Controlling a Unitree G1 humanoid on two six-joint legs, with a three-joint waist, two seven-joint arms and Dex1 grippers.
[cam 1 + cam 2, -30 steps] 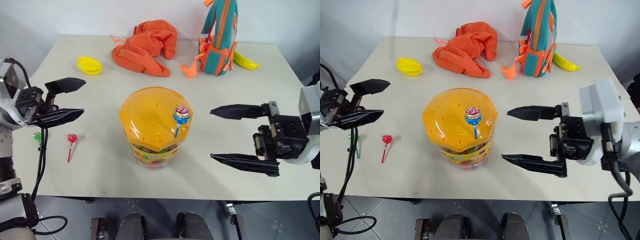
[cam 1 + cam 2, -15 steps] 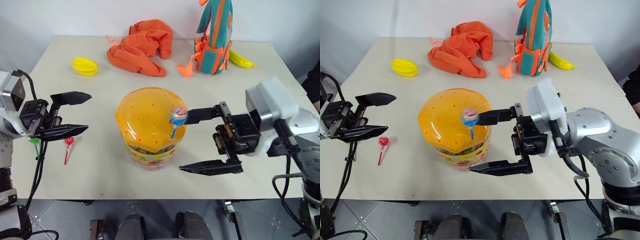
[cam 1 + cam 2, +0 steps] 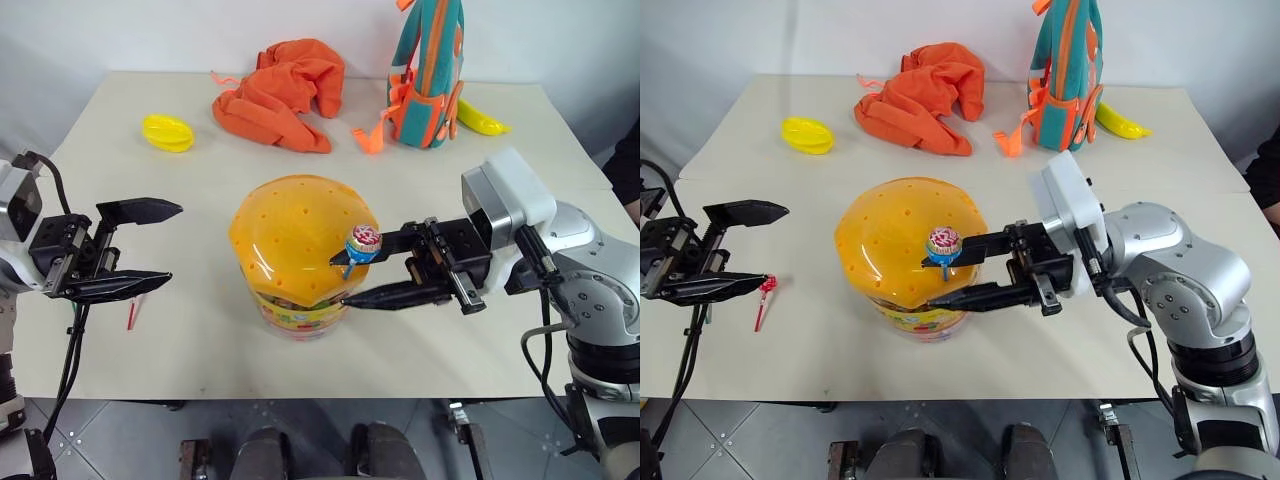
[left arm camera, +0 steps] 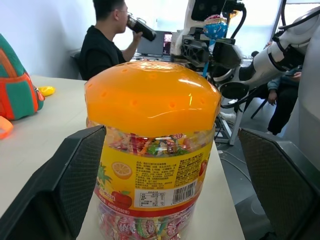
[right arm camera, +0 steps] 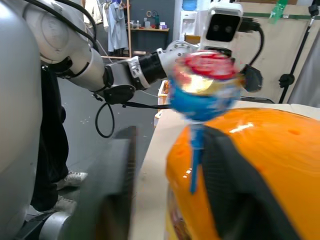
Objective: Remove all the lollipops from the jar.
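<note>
One jar [image 3: 297,255], orange domed lid, at table [image 3: 520,170] centre near front edge. Lollipops visible: three, a green one on table mostly hidden behind left gripper. One with blue stick [image 3: 362,241] stands up from lid on right side; right gripper [image 3: 338,281] narrowed around its stick, contact not sure. Second, red stick [image 3: 764,293], lies on table left of jar, partly behind left gripper [image 3: 170,246], which is spread wide, holds nothing.

Cream rectangular table [image 3: 560,130] against plain white wall [image 3: 150,30]; grey tiled floor [image 3: 130,440] below, even indoor light.
</note>
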